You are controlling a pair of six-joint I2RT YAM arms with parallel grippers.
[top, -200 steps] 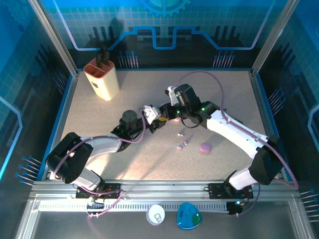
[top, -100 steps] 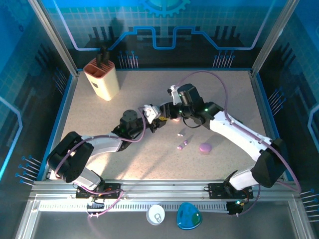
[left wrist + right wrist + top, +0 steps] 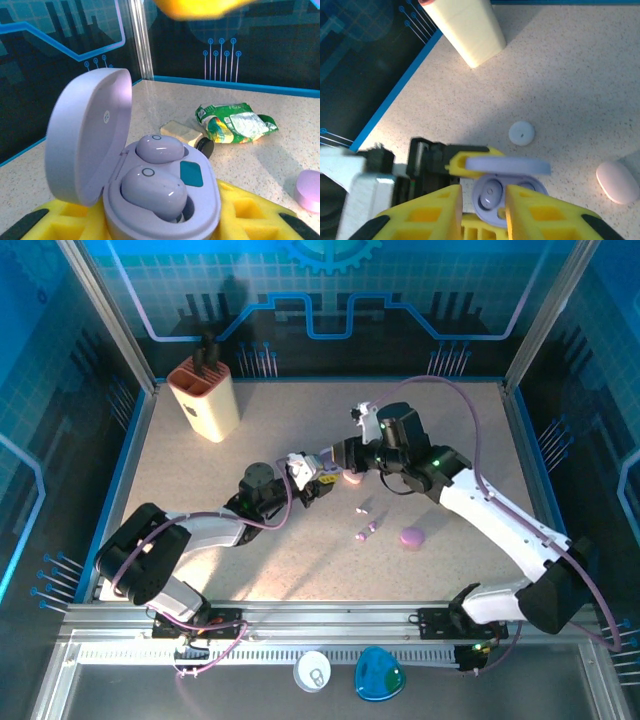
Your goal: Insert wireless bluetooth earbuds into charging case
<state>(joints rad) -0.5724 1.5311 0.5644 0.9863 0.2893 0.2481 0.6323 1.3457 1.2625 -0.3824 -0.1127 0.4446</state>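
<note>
A lavender charging case point(image 3: 165, 210) sits gripped between the yellow fingers of my left gripper point(image 3: 160, 222), its lid point(image 3: 87, 135) swung open to the left. Two lavender earbuds lie in its wells, the far one point(image 3: 160, 149) seated low and the near one point(image 3: 152, 192) standing higher. My right gripper point(image 3: 482, 207) hovers just above the case point(image 3: 492, 192), jaws slightly apart with nothing between them. In the top view the left gripper point(image 3: 318, 480) and right gripper point(image 3: 347, 455) meet mid-table. Small loose earbuds point(image 3: 366, 531) lie on the table nearby.
A cream holder point(image 3: 203, 395) stands at the far left. A pink pebble case point(image 3: 617, 182) and a white disc point(image 3: 522, 133) lie near the grippers. A closed lavender case point(image 3: 412, 537) lies right of centre. A green wrapper point(image 3: 235, 122) lies beyond the held case.
My right arm has drawn back to the right and up from the held case, its wrist now further from the left gripper. The left arm and the case have stayed put.
</note>
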